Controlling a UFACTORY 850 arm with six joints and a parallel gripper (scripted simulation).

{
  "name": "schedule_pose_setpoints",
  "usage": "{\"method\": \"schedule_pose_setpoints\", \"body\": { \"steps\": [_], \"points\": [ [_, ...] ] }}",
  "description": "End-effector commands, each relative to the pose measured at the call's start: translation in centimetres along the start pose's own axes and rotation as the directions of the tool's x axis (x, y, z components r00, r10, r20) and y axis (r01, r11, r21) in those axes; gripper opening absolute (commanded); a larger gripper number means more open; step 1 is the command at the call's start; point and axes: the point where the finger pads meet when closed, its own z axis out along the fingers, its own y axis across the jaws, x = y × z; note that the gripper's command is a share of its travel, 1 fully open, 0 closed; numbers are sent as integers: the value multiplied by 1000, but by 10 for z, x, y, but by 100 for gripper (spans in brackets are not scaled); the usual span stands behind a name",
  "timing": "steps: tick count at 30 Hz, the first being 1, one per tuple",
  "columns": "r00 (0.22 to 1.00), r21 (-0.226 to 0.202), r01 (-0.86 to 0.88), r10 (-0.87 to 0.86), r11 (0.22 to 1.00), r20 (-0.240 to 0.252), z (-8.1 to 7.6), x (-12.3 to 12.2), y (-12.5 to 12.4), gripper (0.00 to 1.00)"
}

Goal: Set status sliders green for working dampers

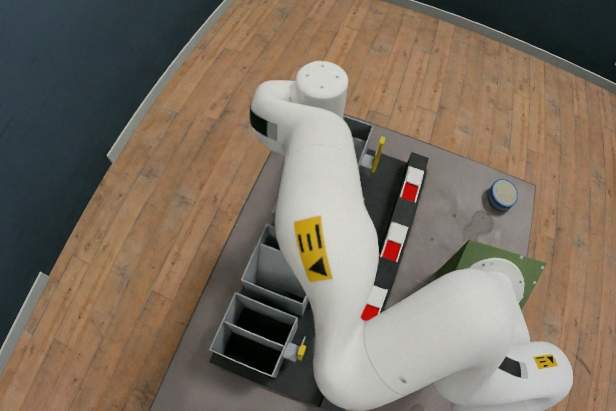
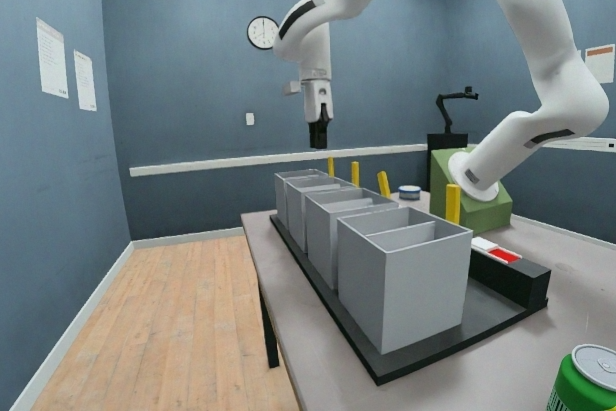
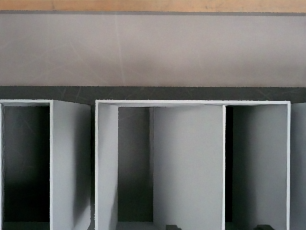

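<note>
Four grey box dampers stand in a row on a black base [image 2: 425, 349]: the nearest [image 2: 400, 289] [image 1: 255, 334], the second [image 2: 325, 229] [image 1: 272, 269], and two more behind [image 2: 295, 199]. Each has a yellow lever [image 2: 453, 203] [image 2: 383, 184] [image 1: 378, 154]. The black slider rail [image 1: 402, 214] [image 2: 510, 281] shows red windows [image 1: 409, 192] [image 1: 391, 250] [image 2: 505, 255] beside white covers [image 1: 414, 175] [image 2: 484, 244]. My gripper [image 2: 318, 141] hangs high above the far dampers, partly open and empty. The wrist view looks down into one damper [image 3: 192, 165] with a flat blade inside.
A blue-rimmed round tin [image 1: 502, 194] [image 2: 409, 192] sits at the table's far end. A green can [image 2: 585, 379] stands at the near corner. My arm rises from a green wedge [image 2: 480, 214] [image 1: 480, 254] and hides part of the row in the top view.
</note>
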Motion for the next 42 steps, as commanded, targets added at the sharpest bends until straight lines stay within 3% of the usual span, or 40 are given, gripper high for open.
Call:
{"method": "schedule_pose_setpoints", "body": {
  "steps": [1,32,34,42],
  "points": [
    [1000,-1,1,-1,1000,-2,-1,1,0,39],
    [1000,-1,1,-1,1000,-2,-1,1,-2,39],
    [1000,-3,0,0,1000,-2,-4,6,-39,39],
    [1000,-5,-1,1,1000,-2,-5,9,-86,39]
  ]
}}
